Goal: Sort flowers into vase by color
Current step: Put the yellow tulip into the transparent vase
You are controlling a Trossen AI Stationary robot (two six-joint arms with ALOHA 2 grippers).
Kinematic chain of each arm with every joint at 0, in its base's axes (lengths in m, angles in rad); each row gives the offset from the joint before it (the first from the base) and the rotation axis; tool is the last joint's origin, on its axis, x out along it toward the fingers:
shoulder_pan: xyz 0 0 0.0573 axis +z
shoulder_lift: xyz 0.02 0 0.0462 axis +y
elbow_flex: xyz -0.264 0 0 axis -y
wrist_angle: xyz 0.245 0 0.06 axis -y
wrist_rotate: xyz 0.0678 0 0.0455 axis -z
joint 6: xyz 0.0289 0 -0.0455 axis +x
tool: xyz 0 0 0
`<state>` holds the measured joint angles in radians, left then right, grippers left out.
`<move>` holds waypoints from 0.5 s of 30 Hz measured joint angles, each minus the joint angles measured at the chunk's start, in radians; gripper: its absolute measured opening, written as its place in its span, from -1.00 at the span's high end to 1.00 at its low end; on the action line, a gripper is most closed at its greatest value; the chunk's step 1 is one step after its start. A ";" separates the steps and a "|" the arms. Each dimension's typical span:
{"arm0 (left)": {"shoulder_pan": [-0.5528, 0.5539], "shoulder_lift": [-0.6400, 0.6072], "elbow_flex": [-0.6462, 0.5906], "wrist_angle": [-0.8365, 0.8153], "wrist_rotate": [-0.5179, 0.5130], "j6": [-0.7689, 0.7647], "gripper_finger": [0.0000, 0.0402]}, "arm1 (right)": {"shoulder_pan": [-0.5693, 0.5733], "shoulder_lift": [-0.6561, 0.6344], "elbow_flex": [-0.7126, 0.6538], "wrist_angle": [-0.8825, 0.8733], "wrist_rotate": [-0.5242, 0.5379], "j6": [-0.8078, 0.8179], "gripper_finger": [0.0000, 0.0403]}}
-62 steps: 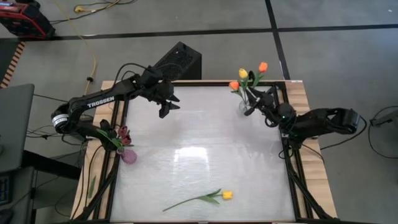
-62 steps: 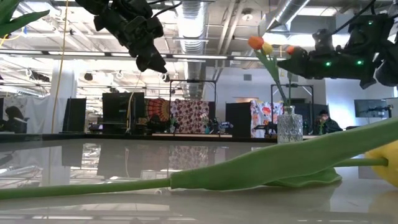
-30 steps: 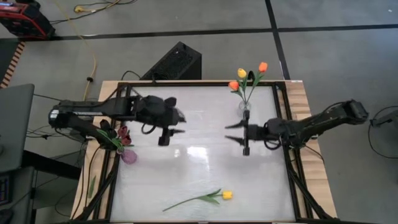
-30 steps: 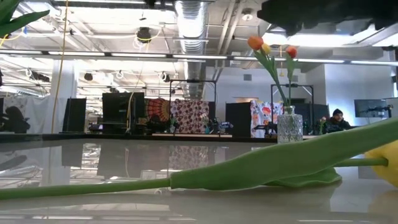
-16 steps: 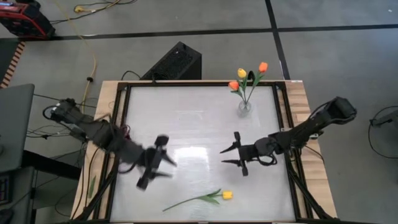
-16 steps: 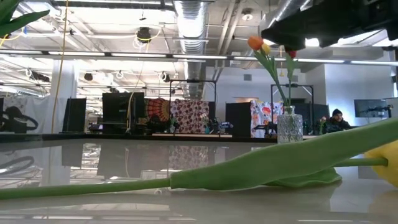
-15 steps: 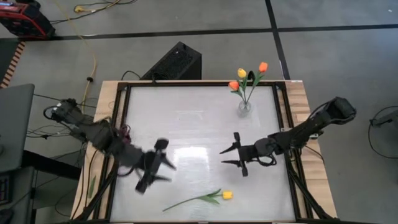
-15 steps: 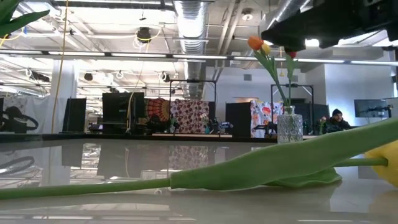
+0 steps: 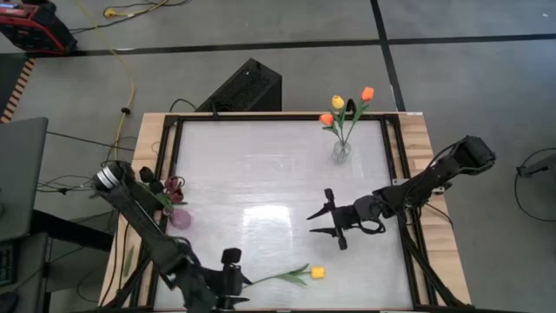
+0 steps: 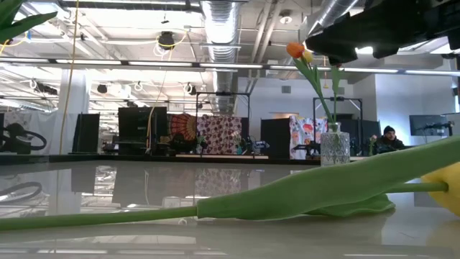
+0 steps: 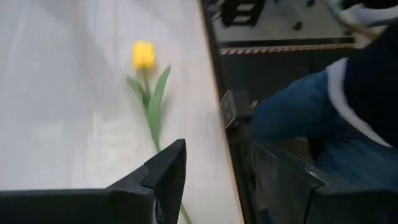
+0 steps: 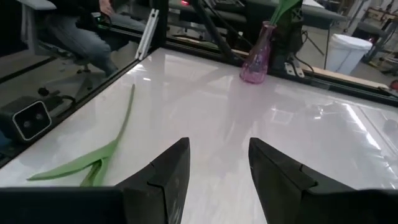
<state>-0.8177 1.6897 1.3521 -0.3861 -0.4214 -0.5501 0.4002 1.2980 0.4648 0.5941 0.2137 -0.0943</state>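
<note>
Left pincer (image 9: 233,280) above the yellow tulip's (image 9: 287,276) stem end, lower frame.
Both pincers part open, empty; right pincer (image 9: 327,221) mid-desk.

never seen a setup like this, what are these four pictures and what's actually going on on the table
This is a robot with two dark arms at a white table, each ending in a two-finger gripper. One picture looks straight down, one sits at table-top height, and one comes from a camera on each wrist.

A yellow tulip lies flat near the table's front edge. A clear vase at the back right holds orange and yellow tulips. A pink vase at the left holds dark red ones.

The left gripper is above the tulip's stem end, fingers open, holding nothing. The right gripper hangs open over the middle right, also empty. Beside the table, the left wrist view shows a person's leg.
</note>
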 joint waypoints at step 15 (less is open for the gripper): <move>0.056 0.252 0.000 0.102 -0.003 -0.117 0.14 | 0.044 0.000 0.000 0.057 -0.007 0.127 0.05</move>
<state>-0.7612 1.9417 1.3518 -0.2838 -0.4244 -0.6674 0.4443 1.2976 0.4648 0.6509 0.2069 0.0323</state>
